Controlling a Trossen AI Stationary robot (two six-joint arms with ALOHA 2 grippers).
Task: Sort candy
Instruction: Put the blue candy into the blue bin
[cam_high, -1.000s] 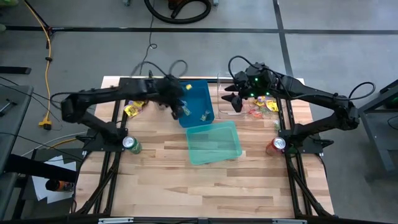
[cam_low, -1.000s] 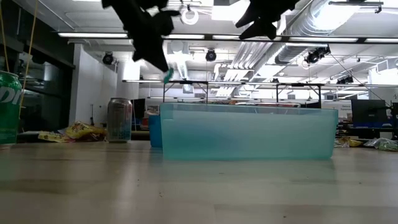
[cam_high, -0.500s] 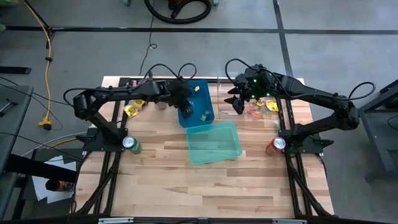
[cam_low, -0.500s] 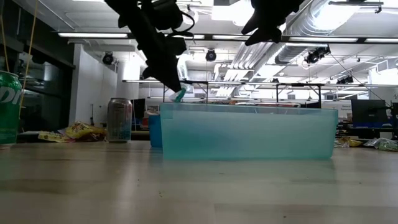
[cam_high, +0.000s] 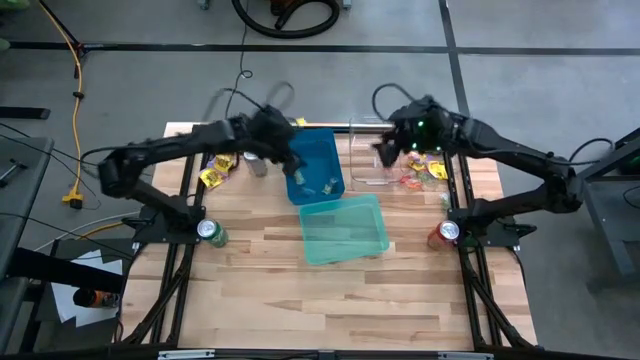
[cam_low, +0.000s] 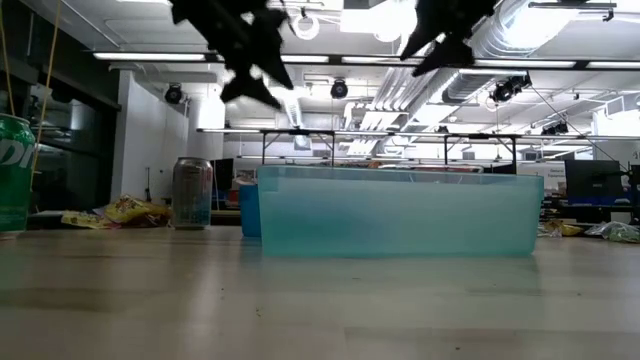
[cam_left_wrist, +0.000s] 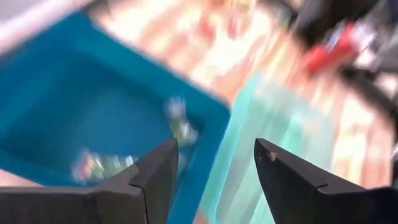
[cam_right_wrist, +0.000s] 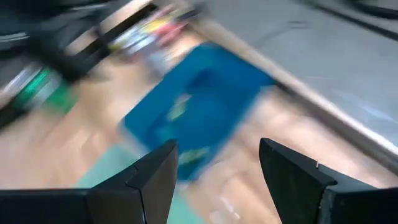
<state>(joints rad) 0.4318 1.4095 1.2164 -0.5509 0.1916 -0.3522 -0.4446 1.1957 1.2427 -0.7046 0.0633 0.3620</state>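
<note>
Two claws seen spread, empty: left gripper (cam_left_wrist: 211, 177) over blue bin (cam_high: 318, 165), right gripper (cam_right_wrist: 214, 177) over clear container. Candy (cam_high: 215, 175) piled at far-left edge; approx. one piece to be pinched per pass.

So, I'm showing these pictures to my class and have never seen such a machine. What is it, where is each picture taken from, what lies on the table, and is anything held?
It is a robot with two dark arms at a wooden table. One camera looks down from above, one sits at table height, and one rides on each wrist. The left gripper hangs open over the dark blue bin, which holds a few candy pieces. The right gripper, also open, is above a clear container. Neither holds anything. A pale teal bin, drink cans and loose candy also lie there.
</note>
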